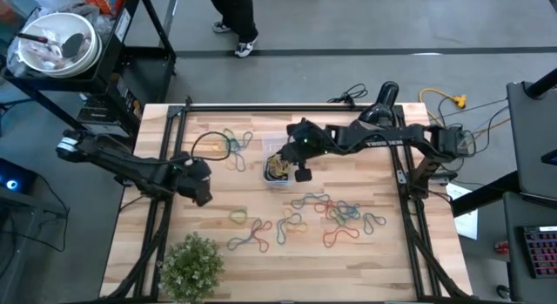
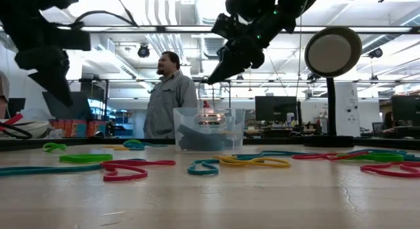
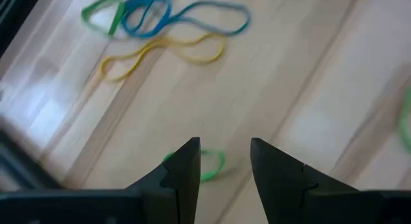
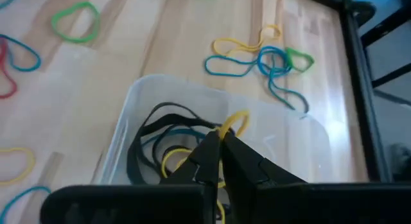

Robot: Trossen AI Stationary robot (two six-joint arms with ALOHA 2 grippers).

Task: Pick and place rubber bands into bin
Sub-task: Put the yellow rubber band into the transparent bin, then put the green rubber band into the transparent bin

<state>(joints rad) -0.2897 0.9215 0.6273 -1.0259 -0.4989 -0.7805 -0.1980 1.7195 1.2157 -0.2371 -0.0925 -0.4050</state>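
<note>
Wooden table (image 1: 374, 260), scattered rubber bands (image 1: 335, 212); behind, perhaps an office.

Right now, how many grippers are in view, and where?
2. The right gripper is above the bin, shut on a yellow rubber band; the left gripper hovers open, left of the bin.

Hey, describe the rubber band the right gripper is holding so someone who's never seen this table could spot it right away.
Find the clear bin near the middle of the wooden table. The right gripper hangs just above its open top, shut on a yellow rubber band that loops up from between the fingertips. Unlike the black and yellow bands already lying in the bin, it is pinched and lifted.
</note>
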